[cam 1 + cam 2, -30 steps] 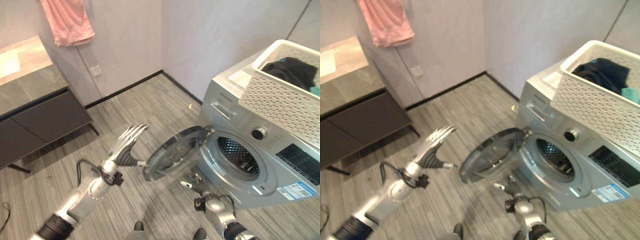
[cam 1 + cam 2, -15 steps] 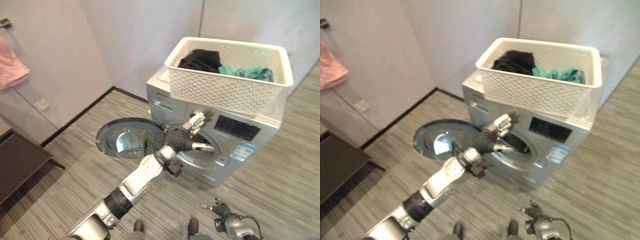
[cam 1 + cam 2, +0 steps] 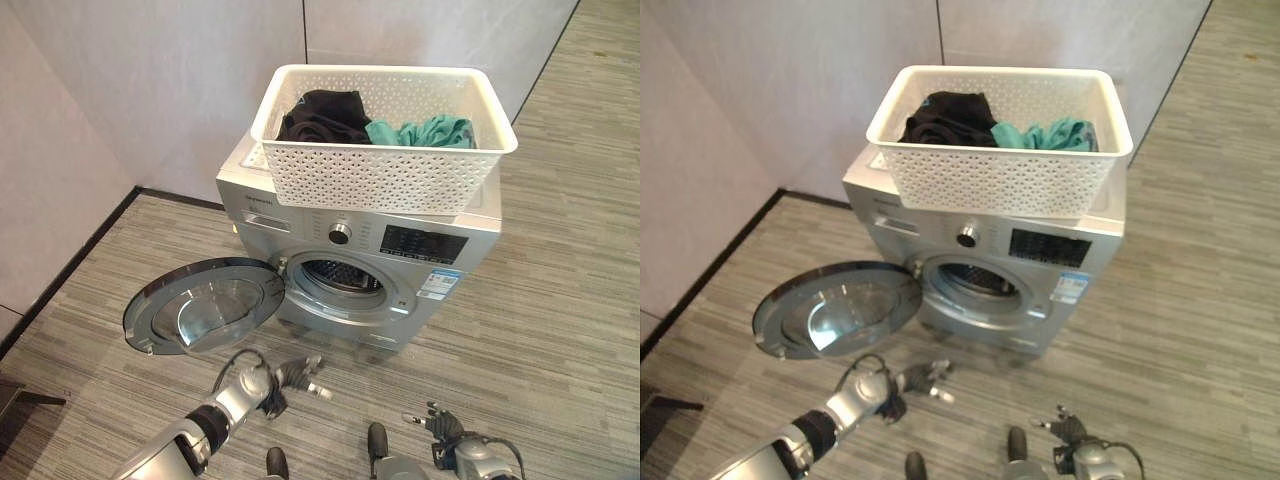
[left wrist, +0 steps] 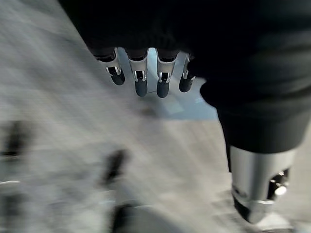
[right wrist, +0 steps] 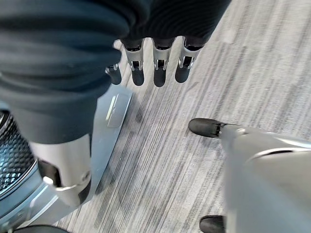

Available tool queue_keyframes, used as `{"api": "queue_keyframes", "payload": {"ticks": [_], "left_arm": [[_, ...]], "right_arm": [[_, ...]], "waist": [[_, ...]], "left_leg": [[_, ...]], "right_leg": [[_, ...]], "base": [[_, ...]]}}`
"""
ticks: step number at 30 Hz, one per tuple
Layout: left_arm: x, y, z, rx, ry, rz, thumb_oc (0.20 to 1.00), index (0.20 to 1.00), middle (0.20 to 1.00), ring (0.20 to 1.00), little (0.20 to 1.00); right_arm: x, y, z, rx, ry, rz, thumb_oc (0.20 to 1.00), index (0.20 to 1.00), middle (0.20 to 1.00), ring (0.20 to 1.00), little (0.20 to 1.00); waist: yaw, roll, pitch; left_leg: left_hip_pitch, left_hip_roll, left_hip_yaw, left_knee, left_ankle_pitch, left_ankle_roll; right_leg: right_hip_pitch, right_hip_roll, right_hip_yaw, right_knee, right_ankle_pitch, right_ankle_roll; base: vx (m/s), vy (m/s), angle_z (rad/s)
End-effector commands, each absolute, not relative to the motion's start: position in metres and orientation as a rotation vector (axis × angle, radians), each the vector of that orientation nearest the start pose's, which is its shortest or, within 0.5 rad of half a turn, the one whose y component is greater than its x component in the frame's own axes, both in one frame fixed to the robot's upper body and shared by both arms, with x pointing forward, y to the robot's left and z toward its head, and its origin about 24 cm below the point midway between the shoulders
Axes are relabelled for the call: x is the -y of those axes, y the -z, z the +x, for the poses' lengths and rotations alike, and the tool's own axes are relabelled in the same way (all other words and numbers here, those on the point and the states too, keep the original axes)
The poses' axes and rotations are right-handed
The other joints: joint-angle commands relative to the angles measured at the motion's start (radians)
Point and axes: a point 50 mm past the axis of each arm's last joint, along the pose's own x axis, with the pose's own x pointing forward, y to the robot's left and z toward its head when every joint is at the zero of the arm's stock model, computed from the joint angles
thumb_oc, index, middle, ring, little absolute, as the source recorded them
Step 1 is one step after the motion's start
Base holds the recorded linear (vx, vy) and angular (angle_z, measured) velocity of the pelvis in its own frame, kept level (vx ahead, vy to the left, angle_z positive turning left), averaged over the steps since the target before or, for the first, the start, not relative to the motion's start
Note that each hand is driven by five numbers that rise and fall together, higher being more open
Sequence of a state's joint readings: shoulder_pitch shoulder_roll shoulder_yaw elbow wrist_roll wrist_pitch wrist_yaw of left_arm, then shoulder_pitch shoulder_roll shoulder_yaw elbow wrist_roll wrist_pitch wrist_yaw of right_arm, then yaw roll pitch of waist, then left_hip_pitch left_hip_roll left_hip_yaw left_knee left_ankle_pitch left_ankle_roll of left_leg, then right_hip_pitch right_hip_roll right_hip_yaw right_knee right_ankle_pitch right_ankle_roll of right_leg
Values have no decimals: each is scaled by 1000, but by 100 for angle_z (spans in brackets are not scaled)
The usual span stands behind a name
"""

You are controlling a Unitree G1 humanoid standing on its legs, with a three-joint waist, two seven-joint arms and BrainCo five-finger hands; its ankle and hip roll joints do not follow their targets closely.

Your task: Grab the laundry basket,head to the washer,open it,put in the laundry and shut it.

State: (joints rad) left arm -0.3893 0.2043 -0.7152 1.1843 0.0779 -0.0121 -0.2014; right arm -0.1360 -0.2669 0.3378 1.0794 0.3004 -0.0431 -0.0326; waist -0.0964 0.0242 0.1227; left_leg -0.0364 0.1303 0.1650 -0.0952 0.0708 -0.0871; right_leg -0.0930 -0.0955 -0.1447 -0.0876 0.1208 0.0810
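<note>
Empty robot hand [image 5: 154,68] beside washer [image 5: 19,160]

— We get soft, even light from above here: the pale walls [image 3: 150,90] and the grey floor [image 3: 560,300] are bright, with no hard-edged shadows.

— We do find a faint shadow on the floor under the open door [image 3: 205,303], and the basket [image 3: 380,170] darkens the washer [image 3: 350,280] panel just beneath it.

— We catch glare too: the door glass throws back a pale sheen, and the drum's metal rim glints.

— In the wrist views we see each dark ribbed cover nearly black. Past the left hand [image 4: 140,80] the floor is smeared, with one bright bluish patch; past the right hand [image 5: 159,73] the planks are evenly lit.
</note>
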Motion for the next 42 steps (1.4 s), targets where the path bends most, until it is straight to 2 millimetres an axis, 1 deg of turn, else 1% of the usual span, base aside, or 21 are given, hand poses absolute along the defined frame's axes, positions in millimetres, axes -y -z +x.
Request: {"api": "queue_keyframes", "payload": {"ticks": [1,3,4,5,6,7,10,11,12,13,14,20,23,26,31,33,35,37,38,39,42], "left_arm": [[-181,90,267,-779,478,964,1000,1000,1000,1000,1000],[-213,79,275,-801,330,972,1000,1000,1000,1000,1000],[-234,72,277,-817,236,962,1000,1000,1000,1000,1000],[-247,65,280,-807,176,958,1000,1000,1000,1000,1000],[-264,53,286,-779,81,951,1000,1000,1000,1000,1000],[-273,45,289,-760,22,935,1000,1000,1000,1000,1000],[-290,24,300,-661,-140,824,1000,1000,1000,1000,1000],[-293,19,303,-637,-171,792,1000,1000,1000,1000,1000],[-293,19,303,-637,-171,792,1000,1000,1000,1000,1000],[-298,14,304,-615,-205,758,1000,1000,1000,1000,1000],[-307,4,307,-583,-260,705,1000,1000,1000,1000,1000],[-324,-22,316,-499,-363,728,1000,1000,1000,1000,1000],[-330,-19,311,-525,-364,781,1000,1000,1000,1000,1000],[-330,-18,310,-530,-368,785,1000,1000,1000,1000,1000],[-326,-8,304,-552,-348,790,1000,1000,1000,1000,1000],[-321,1,300,-566,-327,793,1000,1000,1000,1000,1000],[-314,12,294,-582,-292,796,1000,1000,1000,1000,1000],[-301,33,280,-611,-237,774,1000,1000,1000,1000,1000],[-285,56,263,-649,-179,737,1000,1000,1000,1000,1000],[-285,57,263,-649,-179,737,1000,1000,1000,1000,1000],[-262,96,220,-753,-128,618,1000,1000,1000,1000,1000]], "right_arm": [[205,117,201,-810,11,-154,1000,1000,1000,1000,1000],[203,110,207,-753,14,-128,1000,1000,1000,1000,1000],[202,107,208,-730,10,-119,1000,1000,1000,1000,1000],[200,105,210,-708,5,-115,1000,1000,1000,1000,1000],[199,102,211,-689,4,-112,1000,1000,1000,1000,1000],[198,100,213,-669,4,-109,1000,1000,1000,1000,1000],[198,92,219,-614,27,-92,1000,1000,1000,1000,1000],[198,92,219,-611,37,-87,1000,1000,1000,1000,1000],[198,92,219,-611,37,-87,1000,1000,1000,1000,1000],[197,91,220,-604,39,-79,1000,1000,1000,1000,1000],[197,90,220,-594,41,-75,1000,1000,1000,1000,1000],[190,87,223,-566,31,-67,1000,1000,1000,1000,1000],[187,87,224,-560,18,-73,1000,1000,1000,1000,1000],[186,86,224,-555,9,-77,1000,1000,1000,1000,1000],[189,86,222,-557,5,-96,1000,1000,1000,1000,1000],[192,87,220,-568,12,-103,1000,1000,1000,1000,1000],[195,89,218,-583,21,-102,1000,1000,1000,1000,1000],[201,93,213,-608,36,-108,1000,1000,1000,1000,1000],[207,96,208,-632,56,-111,1000,1000,1000,1000,1000],[207,96,208,-632,56,-111,1000,1000,1000,1000,1000],[222,102,197,-681,112,-105,1000,1000,1000,1000,1000]], "waist": [[-1,-57,87],[-5,-83,105],[-7,-96,113],[-8,-105,117],[-8,-117,122],[-7,-124,124],[-3,-140,142],[-2,-142,146],[-2,-142,146],[-1,-147,151],[-1,-154,156],[-1,-170,166],[0,-171,167],[0,-170,167],[5,-161,162],[10,-153,157],[15,-144,147],[23,-129,132],[34,-112,113],[34,-112,113],[52,-86,74]], "left_leg": [[-32,10,2,8,-58,6],[-71,14,-7,8,-45,3],[-91,17,-12,8,-39,1],[-107,17,-15,8,-35,1],[-127,18,-18,8,-28,-1],[-139,18,-22,8,-25,-1],[-172,17,-31,8,-15,-1],[-181,17,-33,8,-12,-2],[-181,17,-33,8,-11,-2],[-190,18,-36,8,-9,-3],[-202,17,-39,8,-6,-3],[-231,17,-47,8,1,-6],[-232,17,-45,8,1,-7],[-229,16,-44,8,-1,-5],[-215,12,-39,8,-7,-3],[-205,11,-37,8,-11,-2],[-191,9,-34,8,-16,-1],[-170,5,-32,8,-24,4],[-146,-2,-32,8,-34,9],[-146,-2,-32,8,-34,9],[-93,-16,-34,8,-53,19]], "right_leg": [[-1,4,-24,0,-124,20],[-39,7,-26,0,-110,21],[-58,8,-27,0,-103,23],[-72,9,-25,0,-98,23],[-90,10,-27,0,-93,25],[-100,10,-26,0,-89,26],[-129,7,-30,0,-80,31],[-135,6,-33,0,-79,32],[-135,6,-33,0,-79,32],[-143,5,-34,0,-77,33],[-153,5,-35,0,-73,35],[-180,6,-37,0,-64,41],[-181,4,-34,0,-63,42],[-179,4,-31,0,-62,42],[-167,2,-26,0,-63,42],[-157,0,-27,0,-67,42],[-144,-2,-27,0,-72,42],[-125,-4,-27,0,-78,42],[-101,-7,-26,0,-85,41],[-101,-7,-25,0,-85,41],[-51,-15,-26,0,-103,39]], "base": [[-120,-42,0],[-102,-37,7],[-78,-28,7],[-77,-27,-2],[-49,-18,-3],[-44,-14,-4],[-23,8,0],[0,0,0],[-19,14,3],[-25,11,10],[-29,8,11],[-16,0,7],[0,0,0],[0,0,0],[0,0,0],[0,0,0],[23,6,-1],[76,24,0],[71,24,2],[79,24,4],[110,22,0]]}}
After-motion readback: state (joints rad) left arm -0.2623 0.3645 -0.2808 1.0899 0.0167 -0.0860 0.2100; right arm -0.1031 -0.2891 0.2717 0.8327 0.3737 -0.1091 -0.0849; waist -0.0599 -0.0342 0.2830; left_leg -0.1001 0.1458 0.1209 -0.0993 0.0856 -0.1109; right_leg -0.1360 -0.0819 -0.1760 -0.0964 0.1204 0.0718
